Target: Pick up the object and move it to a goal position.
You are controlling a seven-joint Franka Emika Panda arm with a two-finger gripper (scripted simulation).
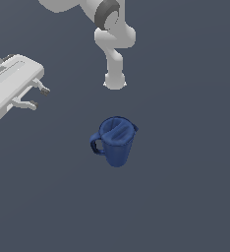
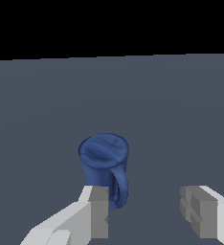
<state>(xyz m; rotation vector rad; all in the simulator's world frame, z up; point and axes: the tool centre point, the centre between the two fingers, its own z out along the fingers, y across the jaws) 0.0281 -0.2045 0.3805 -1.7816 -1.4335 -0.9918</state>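
Closing in from this spot could go badly: the tool (image 1: 39,97), fingers spread and gripping nothing, hangs well apart from the pitcher (image 1: 115,141), which stands out ahead of it on the tabletop (image 1: 186,197). Its loop handle (image 2: 119,184) faces back toward the tool, so a finger might catch the loop and tip it. Upright, long axis vertical, spout (image 1: 134,128) pointing away from the tool.
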